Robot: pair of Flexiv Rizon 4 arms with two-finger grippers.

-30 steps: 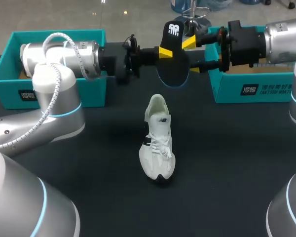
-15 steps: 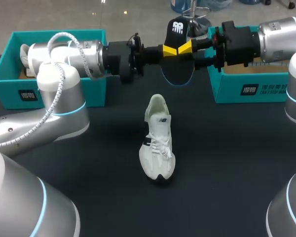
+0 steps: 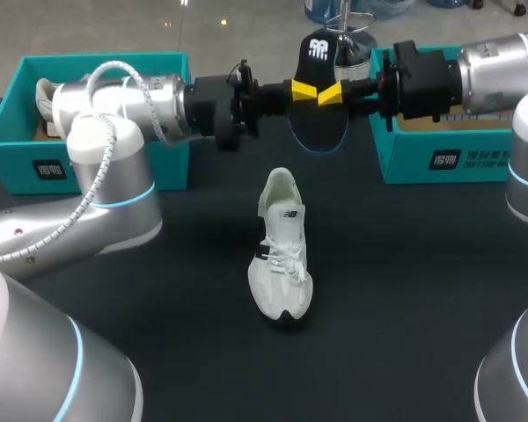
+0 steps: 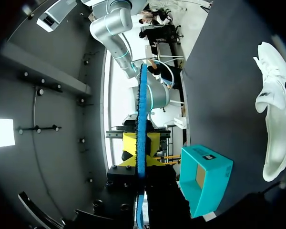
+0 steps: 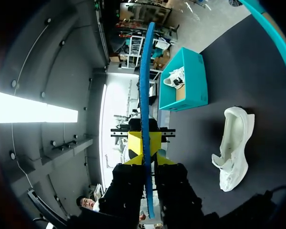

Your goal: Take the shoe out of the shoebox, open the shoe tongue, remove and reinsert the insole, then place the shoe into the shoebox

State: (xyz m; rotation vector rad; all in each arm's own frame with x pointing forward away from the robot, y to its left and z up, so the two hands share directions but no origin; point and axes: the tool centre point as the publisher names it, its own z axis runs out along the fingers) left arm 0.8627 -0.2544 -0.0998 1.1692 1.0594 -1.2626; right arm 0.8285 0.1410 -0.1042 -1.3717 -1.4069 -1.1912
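Head view: the insole (image 3: 318,97) is held in the air, beyond the heel end of the shoe (image 3: 280,246) and apart from it.
Left jaws: closed on the insole's edge, reached in from the shoe's left.
Right jaws: closed on the opposite edge, tips almost meeting the left pair.
Shoe: set sole-down on the counter (image 3: 405,290), collar towards the insole, toe away from it.
Shoeboxes: left shoebox (image 3: 18,114) and right shoebox (image 3: 440,158), one to either side of the shoe, well apart from it.
Step judged: a handover of the insole, ahead of reinsertion.
Method advised: one grip should be released only once the other is proved firm. The insole's toe should then be aimed into the collar and slid forward flat, with no folding.
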